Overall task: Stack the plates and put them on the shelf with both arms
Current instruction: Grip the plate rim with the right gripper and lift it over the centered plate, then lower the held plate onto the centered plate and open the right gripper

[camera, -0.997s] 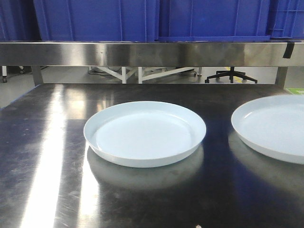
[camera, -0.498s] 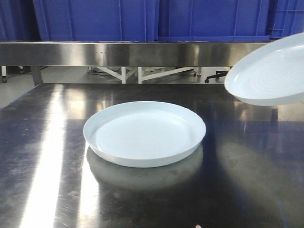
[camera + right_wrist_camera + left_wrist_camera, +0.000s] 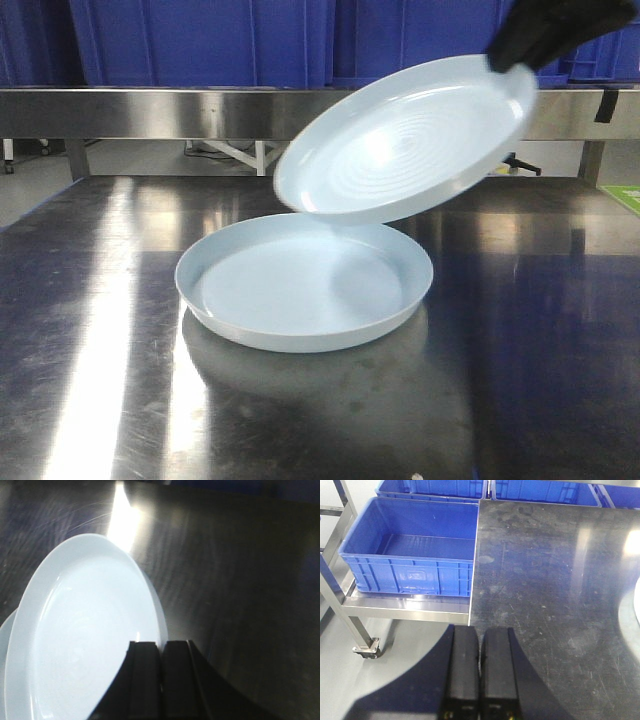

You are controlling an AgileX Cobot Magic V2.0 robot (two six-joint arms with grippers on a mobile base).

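One pale blue-white plate (image 3: 300,285) lies flat on the steel table (image 3: 90,330). A second plate (image 3: 410,145) hangs tilted in the air above it, its low edge over the flat plate's back rim. My right gripper (image 3: 515,55) is shut on the raised plate's upper right rim. In the right wrist view the held plate (image 3: 85,635) fills the left side, with the right gripper (image 3: 161,644) pinching its rim. My left gripper (image 3: 479,632) is shut on nothing and hovers over the table's left edge. A sliver of a plate (image 3: 635,607) shows at the far right of that view.
Blue plastic crates (image 3: 300,40) stand on the steel shelf (image 3: 250,110) behind the table. In the left wrist view an open blue crate (image 3: 415,550) rests on a wheeled steel rack (image 3: 350,605) to the left of the table (image 3: 550,580).
The right-hand plate has risen off the table and swung left, tilted, until it hangs over the middle plate. The right gripper has come into the front view. The middle plate has not moved.
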